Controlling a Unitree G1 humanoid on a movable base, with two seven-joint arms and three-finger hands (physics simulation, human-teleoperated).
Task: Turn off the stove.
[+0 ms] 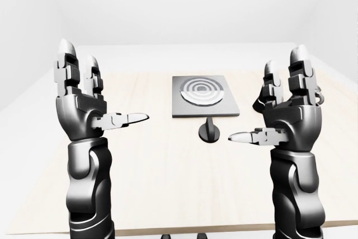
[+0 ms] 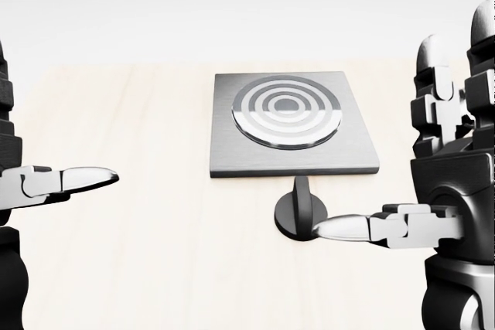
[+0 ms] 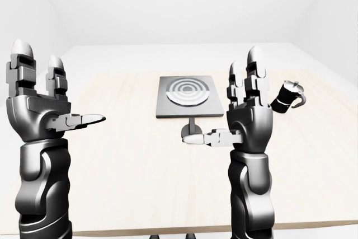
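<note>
- Nearest the camera: both forearms rise from the bottom of the left-eye view, left hand [image 1: 89,102] at left, right hand [image 1: 288,113] at right, palms turned inward toward each other.
- Fingers on both hands: spread and extended upward, thumbs jutting sideways toward centre. Nothing held in either.
- Stove [image 2: 290,123]: square grey plate with concentric rings, centre of the pale table [image 2: 139,268], above and between the hands in the head view.
- Knob [image 2: 300,212]: dark round base with an upright stem, just below the stove's lower edge. Right thumb tip sits close beside it in the head view; contact cannot be told.
- Dark kettle-like object [image 3: 288,98] at right of the right-eye view, beside the right hand.
- Step in hand, as judged: reach for the knob. Right hand is the nearer; lower it, close fingers round the stem squarely, then rotate without dragging the base.
</note>
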